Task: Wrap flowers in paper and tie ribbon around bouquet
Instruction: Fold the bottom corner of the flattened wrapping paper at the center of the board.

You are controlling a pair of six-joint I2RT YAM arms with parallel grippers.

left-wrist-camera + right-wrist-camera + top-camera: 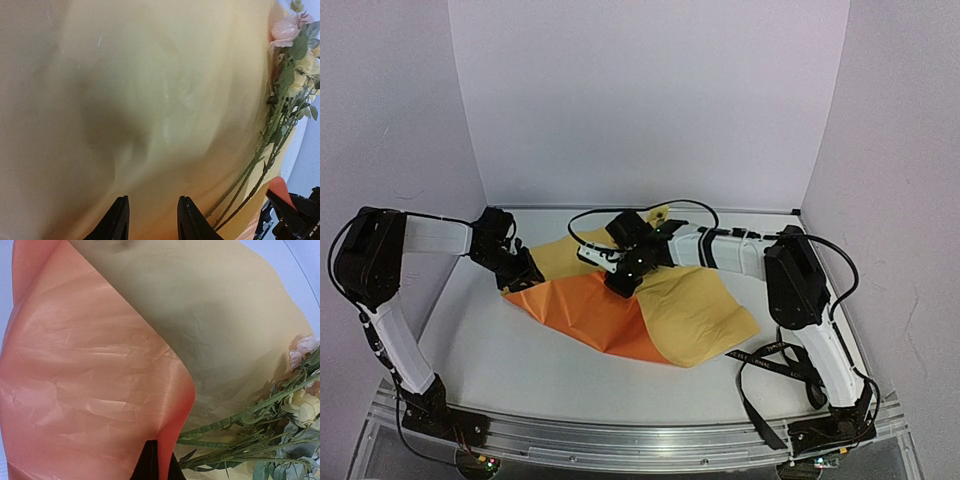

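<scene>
top view: the paper (610, 315) lies in the middle of the table (520, 370), orange flap folded over on the left, pale underside up on the right. left jaws sit at its left edge, right jaws over its middle. the ribbon (770, 358) lies by the right arm's base.

left wrist view: left jaws stand apart, pale paper (150, 100) showing through the gap. the flowers (287, 75) lie on it at right.

right wrist view: right jaws are together, pinching the orange flap's edge (90, 380). flower stems (235, 420) lie just beside them.
</scene>
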